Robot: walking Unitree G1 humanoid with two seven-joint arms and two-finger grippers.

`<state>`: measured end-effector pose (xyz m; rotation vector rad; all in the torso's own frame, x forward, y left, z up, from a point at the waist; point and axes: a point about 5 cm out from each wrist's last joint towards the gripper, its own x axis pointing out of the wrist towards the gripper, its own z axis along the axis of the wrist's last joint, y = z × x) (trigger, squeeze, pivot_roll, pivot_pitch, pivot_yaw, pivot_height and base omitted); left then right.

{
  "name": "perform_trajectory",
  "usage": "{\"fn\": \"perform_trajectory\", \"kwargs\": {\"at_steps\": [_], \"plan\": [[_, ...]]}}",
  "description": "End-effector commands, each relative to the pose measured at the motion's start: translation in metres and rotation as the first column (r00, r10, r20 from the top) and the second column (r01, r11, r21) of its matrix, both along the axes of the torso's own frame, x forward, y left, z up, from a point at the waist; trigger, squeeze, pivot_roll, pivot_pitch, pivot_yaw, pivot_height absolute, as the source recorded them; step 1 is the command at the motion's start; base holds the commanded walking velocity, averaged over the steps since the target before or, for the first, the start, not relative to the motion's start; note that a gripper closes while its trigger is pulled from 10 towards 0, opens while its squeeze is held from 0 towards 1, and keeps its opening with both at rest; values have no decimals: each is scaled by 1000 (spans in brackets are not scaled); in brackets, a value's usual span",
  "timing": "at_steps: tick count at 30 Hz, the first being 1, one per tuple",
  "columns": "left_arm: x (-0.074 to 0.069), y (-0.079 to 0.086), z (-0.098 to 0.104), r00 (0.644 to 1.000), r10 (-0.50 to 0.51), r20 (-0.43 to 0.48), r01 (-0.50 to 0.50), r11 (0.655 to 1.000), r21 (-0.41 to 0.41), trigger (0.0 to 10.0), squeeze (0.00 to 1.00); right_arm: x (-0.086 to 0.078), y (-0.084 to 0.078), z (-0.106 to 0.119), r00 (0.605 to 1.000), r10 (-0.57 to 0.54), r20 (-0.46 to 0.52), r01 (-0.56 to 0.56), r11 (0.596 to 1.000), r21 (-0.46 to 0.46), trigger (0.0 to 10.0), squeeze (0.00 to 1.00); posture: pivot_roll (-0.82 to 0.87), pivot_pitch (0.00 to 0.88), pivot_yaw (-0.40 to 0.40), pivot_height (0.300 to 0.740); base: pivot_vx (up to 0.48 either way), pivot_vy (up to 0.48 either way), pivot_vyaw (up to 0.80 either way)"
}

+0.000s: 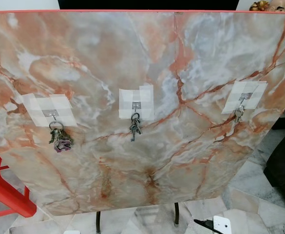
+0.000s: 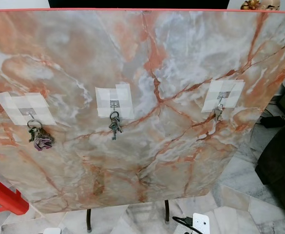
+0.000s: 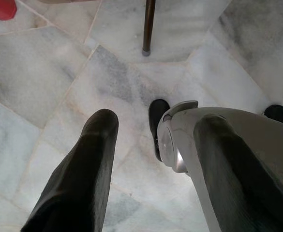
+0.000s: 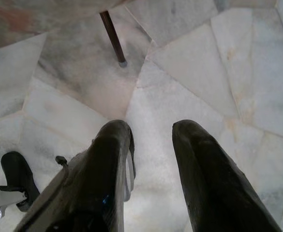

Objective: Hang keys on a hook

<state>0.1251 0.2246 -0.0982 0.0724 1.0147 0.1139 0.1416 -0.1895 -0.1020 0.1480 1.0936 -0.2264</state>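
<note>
A marble-patterned board (image 1: 147, 73) with a red top edge fills the head views, leaning back on dark legs (image 1: 98, 222) over a pale marble floor (image 1: 259, 214).

At the far left, beyond the board's slanted left edge, a red frame (image 1: 6, 187) juts in low down, narrowing the room on that side. On the board, three hooks sit in a row, each on a patch of white tape. The left hook (image 1: 53, 115) carries a bulky bunch of keys (image 1: 60, 138) with a purplish tag, hanging close to the board's left edge. The middle hook (image 1: 136, 106) holds a smaller set of keys (image 1: 135, 126) on a ring, with bare board to either side. The right hook (image 1: 244, 97) has a pale key (image 1: 238, 114) hanging from it, near the board's right edge. Past that edge lie dark shapes on the floor, and a white power strip (image 1: 220, 224) rests on the tiles below.

Both arms hang low. The left gripper (image 3: 151, 145) points down at the floor tiles, its fingers (image 3: 90, 164) spread apart and holding nothing, with one board leg ahead of it. The right gripper (image 4: 151, 145) also faces the floor, its fingers (image 4: 204, 169) parted and empty, with another board leg ahead of it.
</note>
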Motion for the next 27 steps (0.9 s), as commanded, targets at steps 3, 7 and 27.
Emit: {"fn": "perform_trajectory", "kwargs": {"at_steps": [3,7,27], "plan": [[-5,0,-2,1000,13,-15,-13,1000,-13,10000,0,-8,4,-3,1000,-6,-15,6,1000,28,10000,0,18,0,-44,740,0,0,0],[-6,1,-2,1000,4,-18,-5,1000,-14,10000,0,-8,5,-3,1000,-10,-12,10,999,32,10000,0,18,0,-38,740,0,0,0],[-6,1,-2,1000,1,-20,-1,1000,-9,10000,0,-4,8,-2,1000,29,2,-29,998,54,10000,0,27,0,-50,740,0,0,0]]}}
